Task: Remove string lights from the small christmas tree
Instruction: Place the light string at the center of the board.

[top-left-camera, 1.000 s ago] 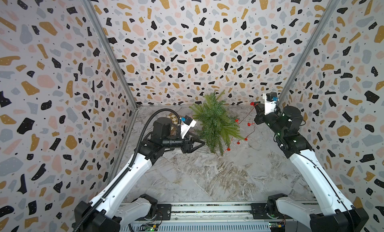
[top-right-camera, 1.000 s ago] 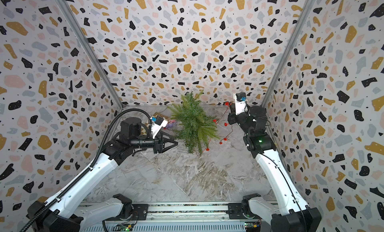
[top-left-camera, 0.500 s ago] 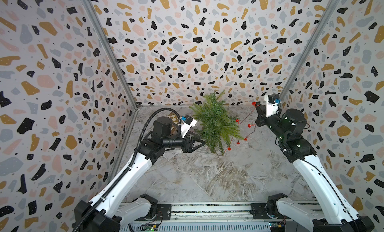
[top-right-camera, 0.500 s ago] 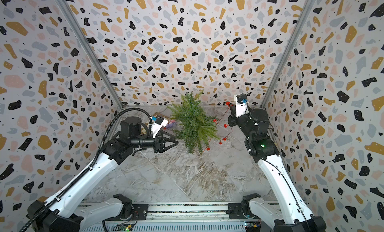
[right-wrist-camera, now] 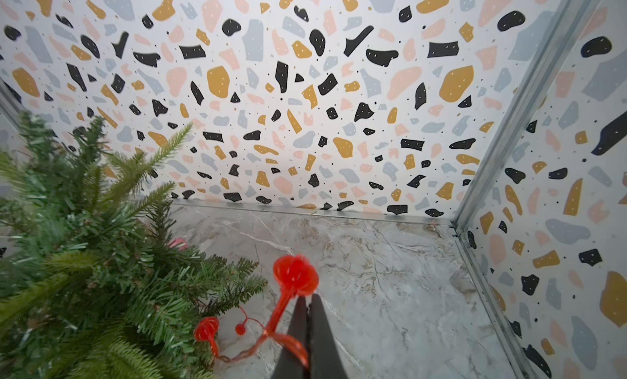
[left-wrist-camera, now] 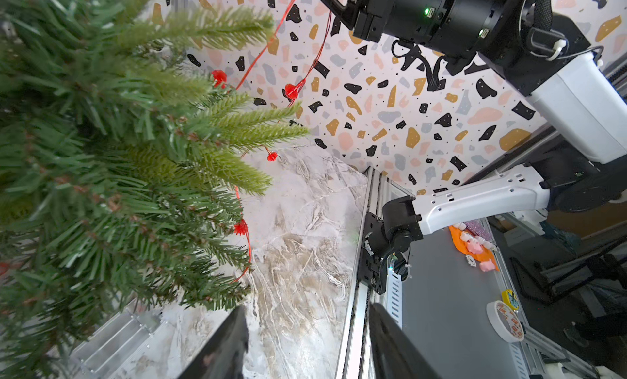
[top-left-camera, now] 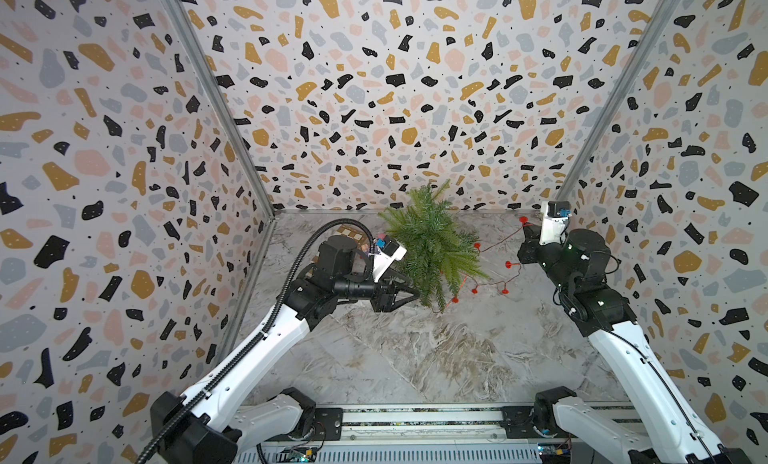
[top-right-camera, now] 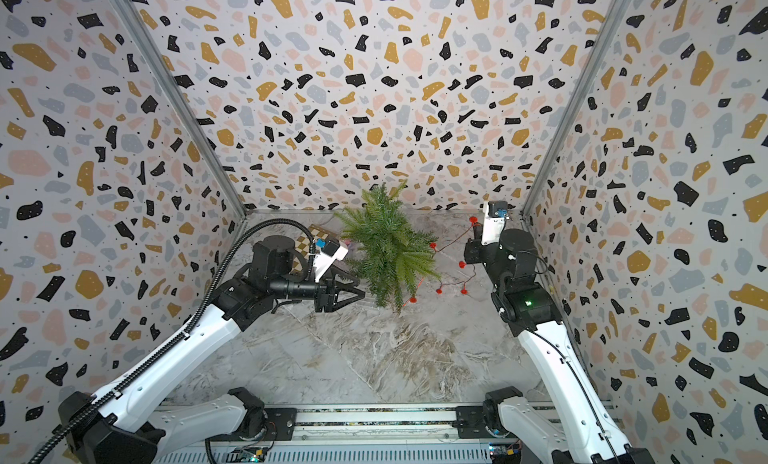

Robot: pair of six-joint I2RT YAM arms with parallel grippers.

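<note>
Over the last second the right arm has drawn back toward the right edge of the frame in both top views. The uppermost bulb of the string lights has gone with it, so the wire now runs in a straighter line from the tree at frame centre out to the right. The tree itself has not visibly moved.

The right fingers are pressed together on the red wire just under 1 bulb, at the lower middle of the right wrist view. The left fingers stand apart with nothing between them and have barely shifted. In both top views they sit just beside the tree's lower left branches.

The lights are only partly free. Several bulbs hang clear on the right of the tree, over the bench, but in the left wrist view the wire still loops into the needle tips near frame centre. I judge the pull has taken up the slack, so more pulling may drag or tip the tree unless the left arm steadies it or unhooks that loop
</note>
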